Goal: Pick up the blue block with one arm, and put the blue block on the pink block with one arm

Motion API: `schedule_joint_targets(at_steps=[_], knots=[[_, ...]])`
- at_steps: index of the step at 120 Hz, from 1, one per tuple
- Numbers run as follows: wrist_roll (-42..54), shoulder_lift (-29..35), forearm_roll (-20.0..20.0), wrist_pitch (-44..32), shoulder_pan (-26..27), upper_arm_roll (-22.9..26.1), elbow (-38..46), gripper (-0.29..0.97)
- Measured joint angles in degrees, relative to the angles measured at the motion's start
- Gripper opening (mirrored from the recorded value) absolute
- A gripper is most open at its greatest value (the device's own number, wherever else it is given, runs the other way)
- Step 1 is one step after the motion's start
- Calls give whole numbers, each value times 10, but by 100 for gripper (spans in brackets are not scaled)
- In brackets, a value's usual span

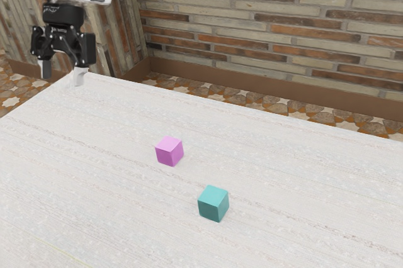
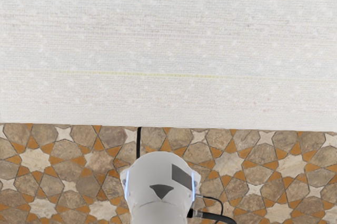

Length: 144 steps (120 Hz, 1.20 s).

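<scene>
The tool (image 1: 61,73) hangs above the far corner of the tabletop (image 1: 94,173) at the exterior view's left, its fingers spread wide and holding nothing. The blue block (image 1: 213,203) sits on the tabletop near the pink block (image 1: 169,151), not touching it, and both are well apart from the tool.

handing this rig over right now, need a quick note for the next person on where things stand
Gripper: open, empty, up at the exterior view's upper left, far from both blocks.
Blue block: on the table, untouched, nearer the camera than the pink block and to its right in the exterior view; the two sit apart.
Done: nothing yet.
Left: reach the blue block, grasp, lift, set it on the pink block.
</scene>
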<state>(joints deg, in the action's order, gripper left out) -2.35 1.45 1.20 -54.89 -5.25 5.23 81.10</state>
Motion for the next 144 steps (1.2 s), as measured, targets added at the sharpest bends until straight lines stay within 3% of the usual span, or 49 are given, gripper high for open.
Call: schedule_joint_targets(at_steps=[10, 18, 25, 32, 48, 56, 72, 88, 122, 144], knots=[[-9, 0, 7, -86, 3, -5, 7, 68], [-16, -39, 28, -146, -1, -2, 9, 68], [-24, -83, 17, -203, -29, 42, 11, 68], [-35, -103, 4, -257, -20, 83, 31, 68], [-76, -101, -13, -371, 0, 143, 140, 68], [-94, -64, -7, -444, -7, 160, 246, 68], [-125, -30, -5, -575, -5, 203, 367, 68], [-150, -62, -27, -686, 20, 219, 404, 68], [-202, -130, -48, -788, -6, 225, 398, 68], [-228, -165, -100, -809, -5, 232, 391, 68]])
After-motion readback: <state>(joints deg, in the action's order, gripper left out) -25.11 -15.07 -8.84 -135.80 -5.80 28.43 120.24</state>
